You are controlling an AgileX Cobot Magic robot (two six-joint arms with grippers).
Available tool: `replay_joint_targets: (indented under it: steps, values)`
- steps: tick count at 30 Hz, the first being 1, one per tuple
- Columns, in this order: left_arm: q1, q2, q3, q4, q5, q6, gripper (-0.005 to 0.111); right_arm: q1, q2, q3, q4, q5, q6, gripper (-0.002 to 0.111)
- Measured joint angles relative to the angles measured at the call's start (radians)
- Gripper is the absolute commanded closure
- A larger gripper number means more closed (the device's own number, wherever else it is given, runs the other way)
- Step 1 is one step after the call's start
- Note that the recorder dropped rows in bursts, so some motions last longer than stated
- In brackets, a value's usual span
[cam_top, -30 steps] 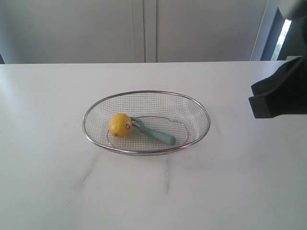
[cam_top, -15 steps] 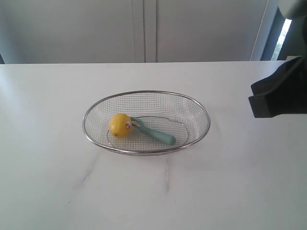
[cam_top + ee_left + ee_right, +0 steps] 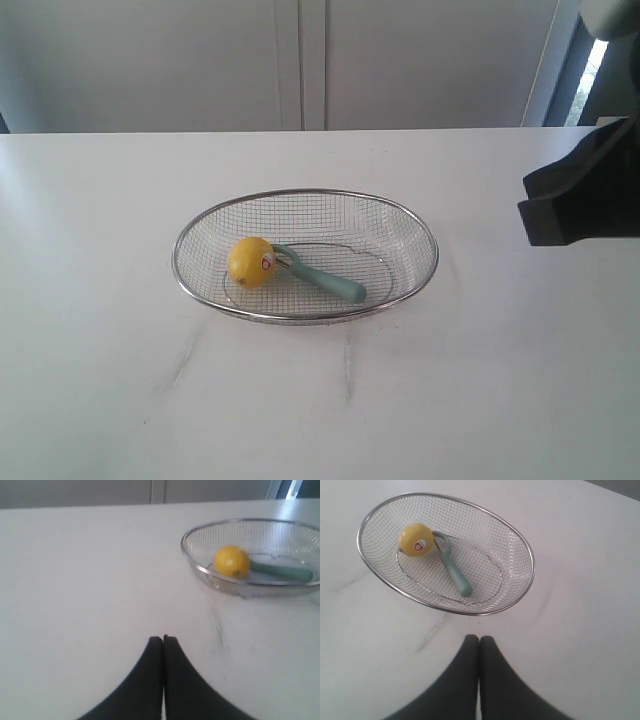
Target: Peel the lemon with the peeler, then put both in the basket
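The yellow lemon (image 3: 250, 261) lies inside the wire basket (image 3: 425, 235), toward its left side, sticker facing the camera. The teal peeler (image 3: 326, 280) lies beside it in the basket, its blade end against the lemon. The right wrist view shows the lemon (image 3: 415, 539), the peeler (image 3: 455, 574) and the basket (image 3: 525, 547) beyond my right gripper (image 3: 479, 638), which is shut and empty. In the left wrist view my left gripper (image 3: 163, 638) is shut and empty over bare table, with the lemon (image 3: 231, 561), peeler (image 3: 282, 571) and basket (image 3: 190, 560) well away from it.
The white table (image 3: 120, 380) carries faint grey marks near the basket. A black part of the right arm (image 3: 585, 195) hangs at the right edge of the exterior view. Pale cabinet doors (image 3: 300, 60) stand behind the table.
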Motion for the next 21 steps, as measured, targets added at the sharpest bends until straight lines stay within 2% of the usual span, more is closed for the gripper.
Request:
replay_joint_targets:
  steps: [4, 12, 18, 21]
  values:
    - [0.000, 0.000, 0.030, 0.000, 0.038, 0.007, 0.107, 0.000, 0.000, 0.000, 0.000, -0.002, 0.000, 0.108]
    - [0.008, 0.000, 0.030, 0.000, 0.022, 0.128, 0.107, 0.000, 0.000, 0.000, 0.000, -0.003, 0.000, 0.108]
    - [0.104, 0.000, 0.030, 0.000, 0.020, 0.144, 0.107, 0.000, 0.000, 0.000, 0.000, -0.003, 0.000, 0.108]
    - [0.125, 0.000, 0.030, 0.007, 0.018, 0.144, 0.107, 0.000, 0.000, 0.000, 0.000, -0.003, 0.000, 0.108]
